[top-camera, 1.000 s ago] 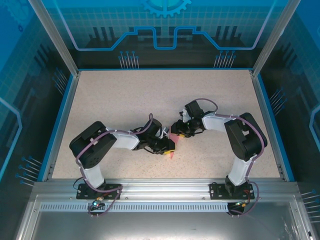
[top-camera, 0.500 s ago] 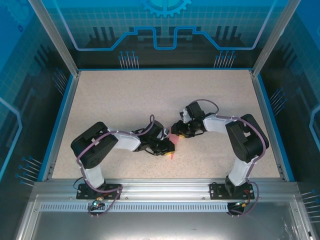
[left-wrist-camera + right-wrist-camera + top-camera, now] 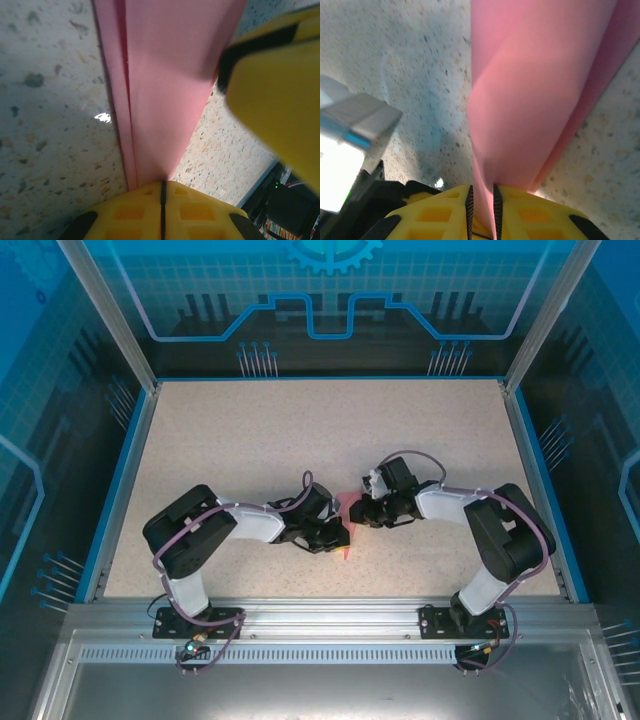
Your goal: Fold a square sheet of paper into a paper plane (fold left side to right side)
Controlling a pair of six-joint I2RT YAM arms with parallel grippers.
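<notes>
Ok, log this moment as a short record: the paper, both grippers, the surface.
paper: pink paper, folded, layers showing along one long edge
left: left gripper shut on the pink paper
right: right gripper shut on the pink paper
layout: grippers face each other, paper between them
surface: speckled beige table

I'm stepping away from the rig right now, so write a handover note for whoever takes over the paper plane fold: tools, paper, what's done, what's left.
Left tool: shut on the pink paper.
Right tool: shut on the same paper, from the opposite side.
Paper: between the two tools, near the middle of the table.
Done: it is already doubled into layers, with a crease running along it.
Left: already a pointed dart shape, so only the later folds likely remain.
</notes>
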